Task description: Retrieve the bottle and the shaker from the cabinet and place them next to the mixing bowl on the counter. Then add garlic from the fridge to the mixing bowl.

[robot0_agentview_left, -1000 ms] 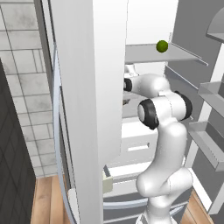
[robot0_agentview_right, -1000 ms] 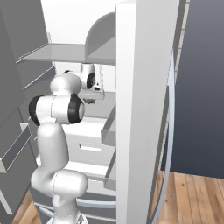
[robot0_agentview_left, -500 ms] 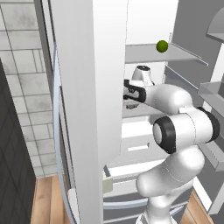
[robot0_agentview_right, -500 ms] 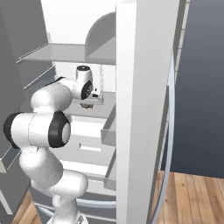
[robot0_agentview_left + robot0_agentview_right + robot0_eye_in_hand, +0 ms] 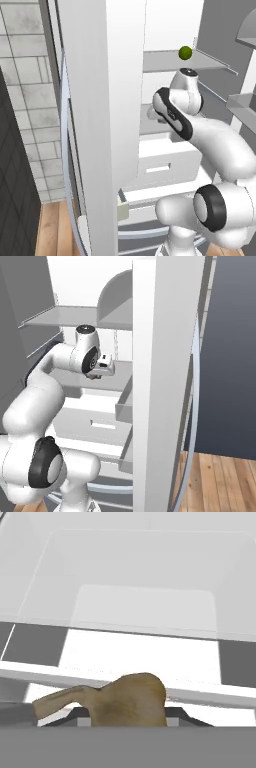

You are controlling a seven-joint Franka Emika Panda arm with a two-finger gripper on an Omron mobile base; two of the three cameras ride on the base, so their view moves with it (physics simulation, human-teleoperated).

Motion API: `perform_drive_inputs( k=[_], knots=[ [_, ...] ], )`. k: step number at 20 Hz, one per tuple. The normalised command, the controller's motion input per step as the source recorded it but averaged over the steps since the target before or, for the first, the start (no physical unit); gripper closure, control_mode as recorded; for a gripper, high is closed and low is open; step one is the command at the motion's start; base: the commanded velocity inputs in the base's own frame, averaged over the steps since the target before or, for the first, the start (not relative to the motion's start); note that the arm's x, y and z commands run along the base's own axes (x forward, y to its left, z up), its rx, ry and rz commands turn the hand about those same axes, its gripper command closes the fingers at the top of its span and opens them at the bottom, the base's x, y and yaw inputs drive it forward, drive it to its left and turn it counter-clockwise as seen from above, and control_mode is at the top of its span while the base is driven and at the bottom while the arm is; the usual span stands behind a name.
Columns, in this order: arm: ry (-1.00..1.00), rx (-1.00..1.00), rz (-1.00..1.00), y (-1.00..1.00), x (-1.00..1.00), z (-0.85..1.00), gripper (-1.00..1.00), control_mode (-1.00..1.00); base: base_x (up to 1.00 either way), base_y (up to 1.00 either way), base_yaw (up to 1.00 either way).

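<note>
- Garlic (image 5: pixel 125 699) sits clamped between my finger tips in the hand view, one bulb, stem pointing left, low against the pale fridge shelves (image 5: pixel 135 632).
- My gripper (image 5: pixel 104 367) is clenched on it; in the right base view it now sits inside the fridge, just under the upper shelf.
- Since a second ago my arm has pulled back and risen: the elbow swung out and the hand drew away from the shelf. I judge the pick is done and the carry to the bowl comes next.
- One lime (image 5: pixel 185 52) rests on the upper shelf (image 5: pixel 175 61), well apart from my hand.
- Count: one garlic, one lime, one gripper.
</note>
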Motion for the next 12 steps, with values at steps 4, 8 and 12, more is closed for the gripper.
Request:
perform_drive_inputs(
  k=[4,8,12],
  knots=[
    [0.00,0.01,0.00,-0.02,-1.00,0.75,1.00,-1.00,0.00,0.00,0.00],
    [0.00,0.01,0.00,0.00,-1.00,0.47,1.00,-1.00,0.00,0.00,0.00],
    [0.00,0.00,0.00,0.00,-1.00,0.58,1.00,-1.00,0.00,0.00,0.00]
  ],
)
